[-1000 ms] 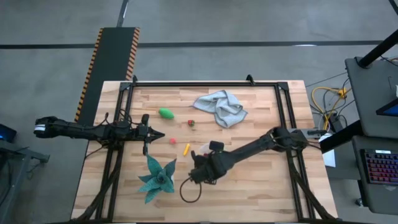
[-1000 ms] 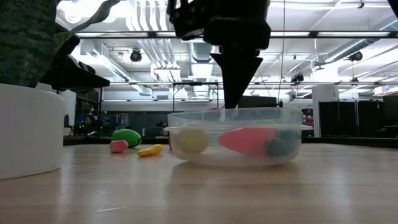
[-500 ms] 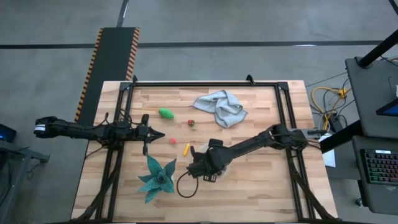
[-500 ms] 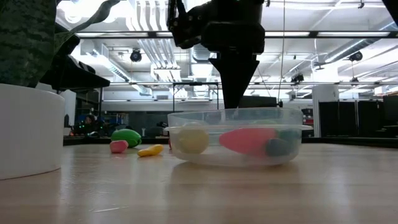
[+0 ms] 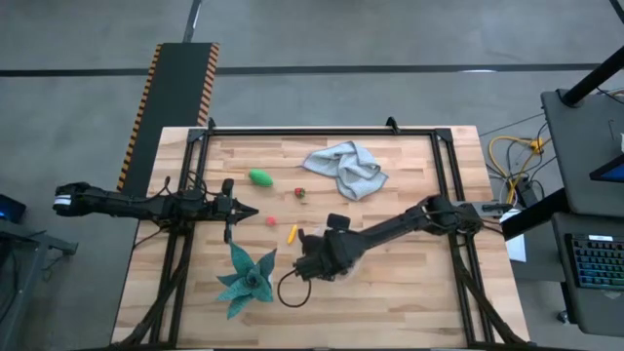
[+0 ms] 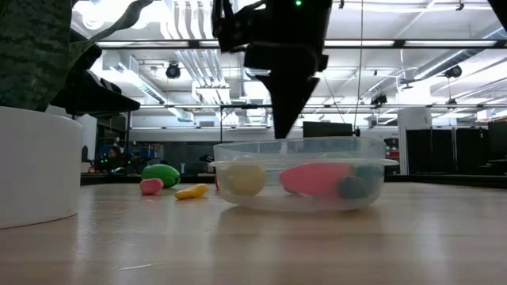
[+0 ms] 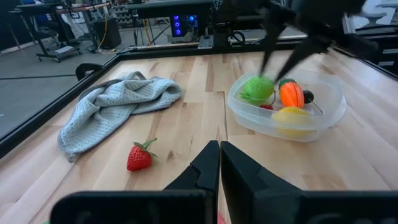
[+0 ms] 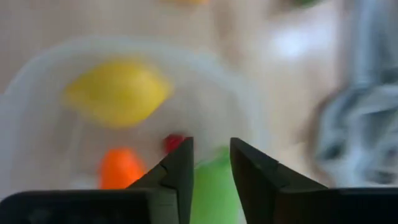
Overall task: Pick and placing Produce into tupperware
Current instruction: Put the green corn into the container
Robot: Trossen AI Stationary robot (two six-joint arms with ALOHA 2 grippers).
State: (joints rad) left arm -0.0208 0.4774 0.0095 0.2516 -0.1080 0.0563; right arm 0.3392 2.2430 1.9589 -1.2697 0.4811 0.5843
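The clear round tupperware (image 5: 291,300) sits near the table's middle; in the left wrist view it (image 7: 337,102) holds a green piece (image 7: 257,89), an orange one (image 7: 291,94), a yellow lemon (image 7: 287,116) and small red and dark bits. My right gripper (image 7: 275,68) is open and points down into it, fingertips just above the green piece (image 8: 211,190). On the table lie a green piece (image 5: 259,177), a strawberry (image 5: 300,193), a pink piece (image 5: 271,221) and a yellow-orange piece (image 5: 292,233). My left gripper (image 5: 249,212) is shut, at the table's left. My right gripper comes from above with a finger (image 8: 180,168) on either side of the green piece's top; I cannot tell whether they touch it. The green piece rests in the tupperware among the other pieces.
A grey-blue cloth (image 5: 346,168) lies crumpled toward the far edge. A teal spiky plant (image 5: 246,278) in a white pot (image 6: 36,166) stands left of the tupperware. Bare wood lies to the right of the tupperware and along the near edge.
My right gripper has shifted a little toward the table's left above the tupperware, still pointing down. The tupperware and its pieces have stayed in place.
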